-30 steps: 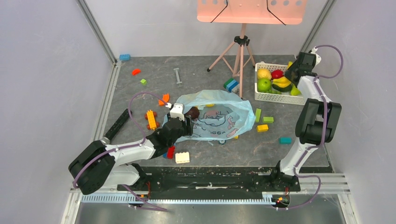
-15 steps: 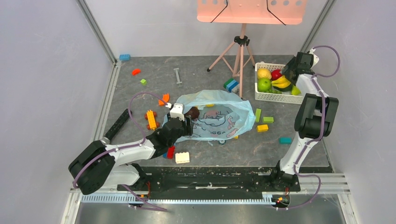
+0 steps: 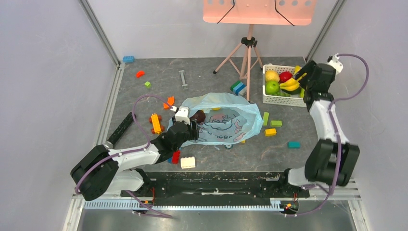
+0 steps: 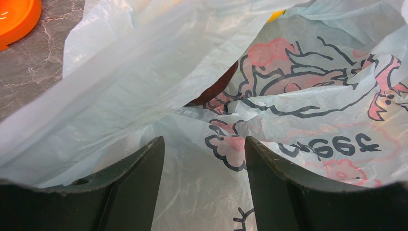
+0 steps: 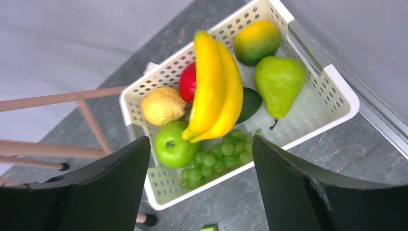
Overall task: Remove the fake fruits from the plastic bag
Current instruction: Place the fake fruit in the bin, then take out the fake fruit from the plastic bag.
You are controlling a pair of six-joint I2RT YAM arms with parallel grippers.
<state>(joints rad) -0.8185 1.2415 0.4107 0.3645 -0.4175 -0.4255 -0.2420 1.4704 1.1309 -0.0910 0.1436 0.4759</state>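
**Grippers and fruit, as found**

Found left gripper with fingers spread, set at the mouth of the plastic bag, thin film lying across the gap. Saw dark maroon fruit just beyond, inside the bag. Found right gripper spread wide and empty above the white basket. Counted there banana bunch, yellow oblong fruit and yellow-green-orange fruit, well apart from the bag.

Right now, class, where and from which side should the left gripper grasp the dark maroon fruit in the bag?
Grip the dark maroon fruit across its rounded sides, probably reaching through the plastic bag's open mouth facing the left gripper; film covers it elsewhere.
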